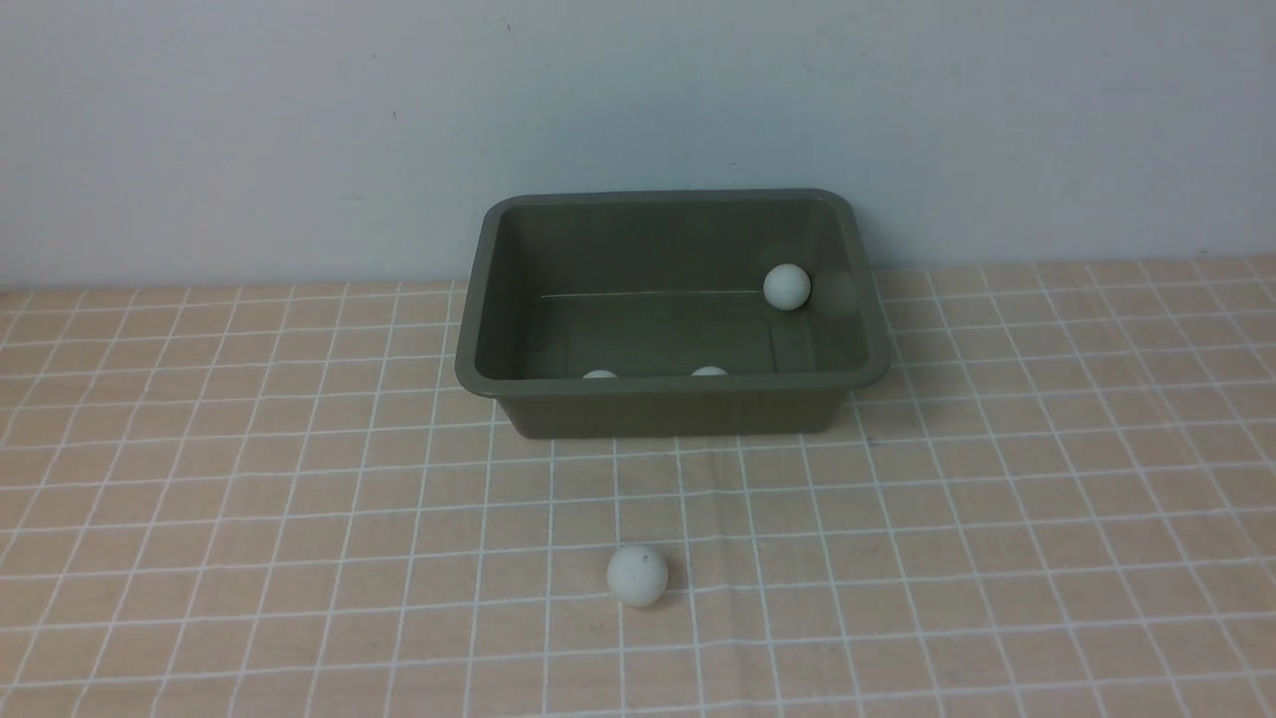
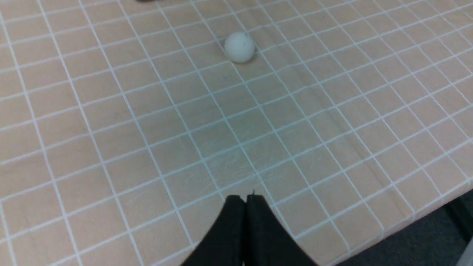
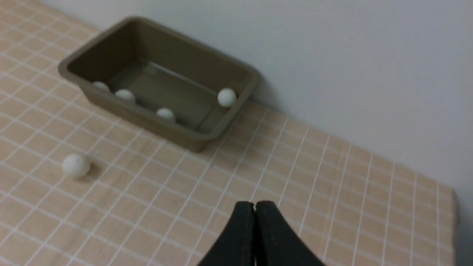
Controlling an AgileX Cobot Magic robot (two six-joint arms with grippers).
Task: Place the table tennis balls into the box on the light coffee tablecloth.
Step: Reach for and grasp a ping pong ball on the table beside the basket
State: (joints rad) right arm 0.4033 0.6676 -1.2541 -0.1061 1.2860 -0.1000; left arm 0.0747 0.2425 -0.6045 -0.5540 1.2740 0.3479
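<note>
The olive-green box (image 1: 673, 407) (image 3: 74, 61) stands at the back of the light coffee tablecloth (image 1: 299, 519), against the wall. Inside it lie several table tennis balls: one by the far right corner (image 1: 787, 286) (image 3: 226, 97), others along the near wall (image 1: 600, 374) (image 1: 709, 371) (image 3: 125, 95) (image 3: 165, 113) (image 3: 100, 85). One more ball (image 1: 637, 574) (image 2: 239, 46) (image 3: 75, 166) rests on the cloth in front of the box. Neither arm shows in the front view. My left gripper (image 2: 245, 197) is shut and empty, well short of the loose ball. My right gripper (image 3: 255, 204) is shut and empty too.
A pale wall (image 1: 638, 100) rises right behind the box. The cloth's edge (image 2: 406, 218) drops off close to my left gripper, and the table's right corner (image 3: 452, 192) shows in the right wrist view.
</note>
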